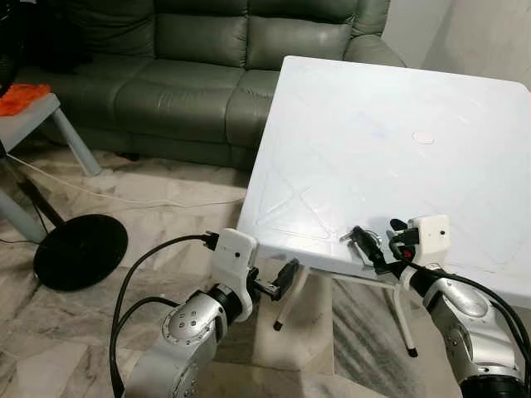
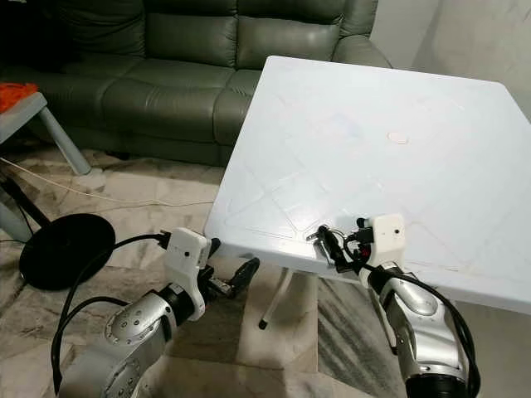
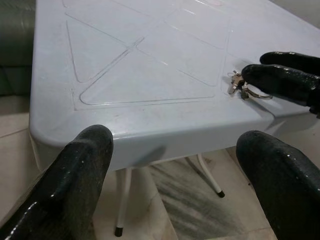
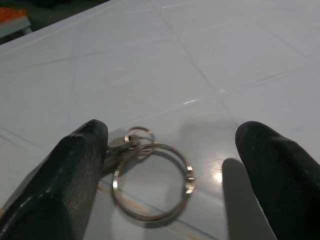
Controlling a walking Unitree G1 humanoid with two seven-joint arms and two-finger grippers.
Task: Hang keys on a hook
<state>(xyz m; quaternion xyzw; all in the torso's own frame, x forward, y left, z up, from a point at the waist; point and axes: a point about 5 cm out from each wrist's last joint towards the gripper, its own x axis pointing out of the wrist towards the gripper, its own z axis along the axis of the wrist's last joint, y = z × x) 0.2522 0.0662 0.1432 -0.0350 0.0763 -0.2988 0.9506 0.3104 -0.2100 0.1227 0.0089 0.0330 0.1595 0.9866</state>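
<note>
Keys: a small metal bunch, the keys (image 4: 131, 146) lie flat on the white table (image 1: 398, 124) close to its front edge; 1 large thin ring (image 4: 152, 181) links to a smaller ring with the key blades fanned beside it.
Right gripper: the right gripper (image 1: 371, 246) rests over the front edge of the table, its 2 long black fingers spread wide, 1 on each side of the keys; jaws released, grasping nothing, and 1 fingertip (image 4: 85, 150) sits just beside the key blades.
Left gripper: the left gripper (image 1: 286, 278) hangs slightly above and in front of the table's near corner, fingers parted, holding nothing; its rounded, glossy, faintly pebbled pads (image 3: 85, 165) frame the table's rim.
Table: smooth moulded plastic, square with rounded corners, with shallow raised lines forming triangles in its top; thin white legs with dark feet (image 1: 279, 325) stand on the floor.
Floor: glossy marble-patterned tiles (image 1: 149, 207), grey-veined.
Sofa: a dark green, leather-looking sofa (image 1: 182, 75) with plump cushions stands behind the table.
Other: a round black base plate (image 1: 80, 250) lies flat on the tiles, and a white cable (image 1: 124, 199) trails past it.
</note>
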